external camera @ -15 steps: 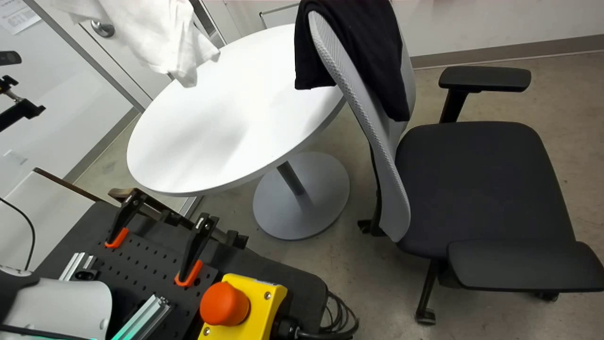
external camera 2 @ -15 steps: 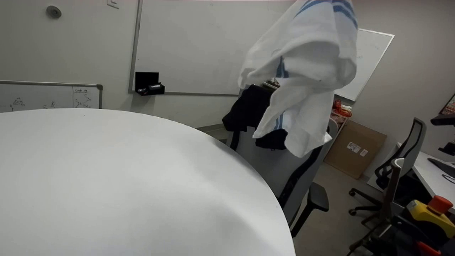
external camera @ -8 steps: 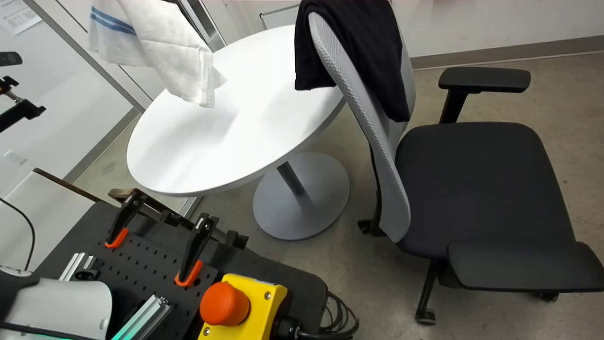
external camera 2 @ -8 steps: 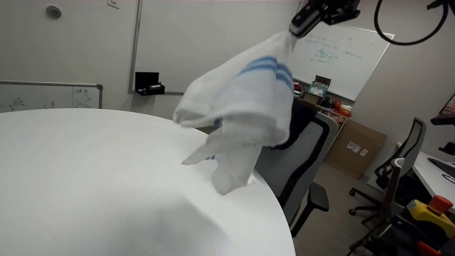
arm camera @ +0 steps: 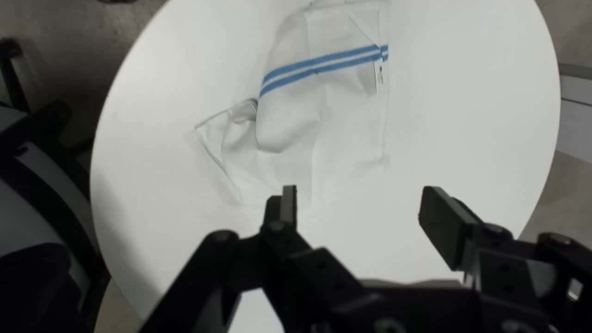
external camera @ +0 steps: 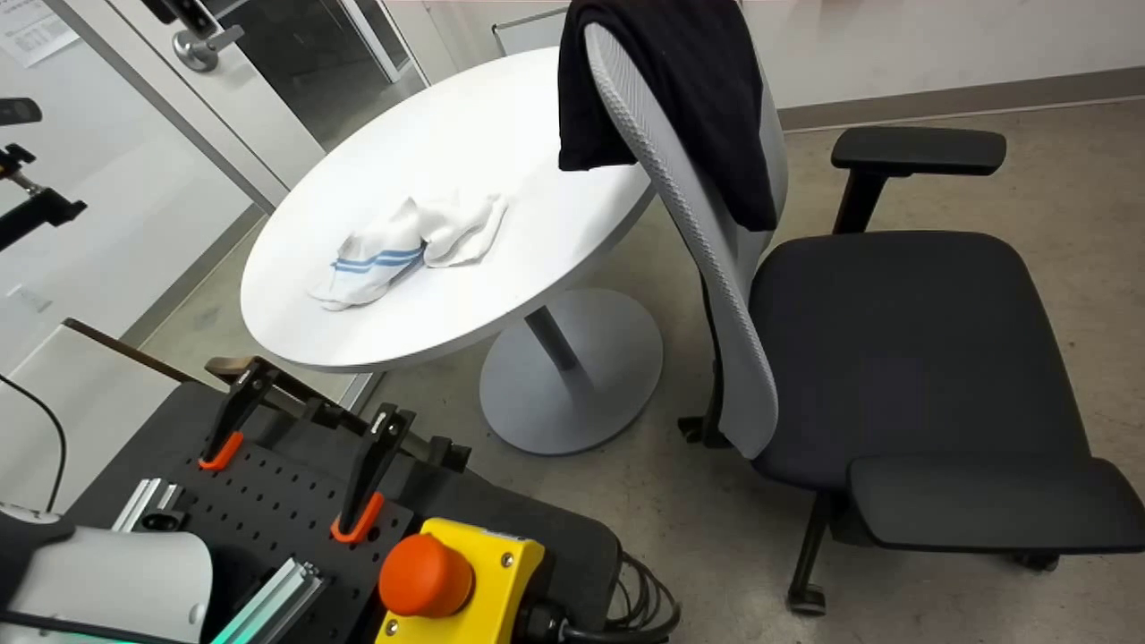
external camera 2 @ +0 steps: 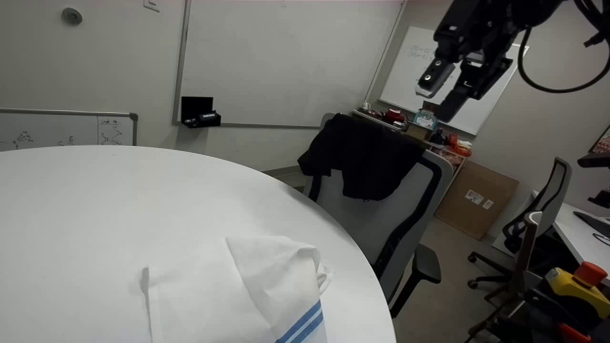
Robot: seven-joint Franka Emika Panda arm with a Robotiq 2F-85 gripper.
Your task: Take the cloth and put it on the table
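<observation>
Down came the striped cloth (arm camera: 296, 108), rumpled on the round counter (arm camera: 471, 115), while the pincer (arm camera: 361, 205) hung higher up, jaws spread apart.

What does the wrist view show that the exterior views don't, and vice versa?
Only the wrist view: part of the large round white tabletop framed within the open, black, two-fingered claw.
Only the exterior views: a round red-orange button on a yellow box, in both; a brown cardboard box, in an exterior view.
Shared: the claw itself and the rumpled white blue-striped fabric cloth lying on that tabletop.
</observation>
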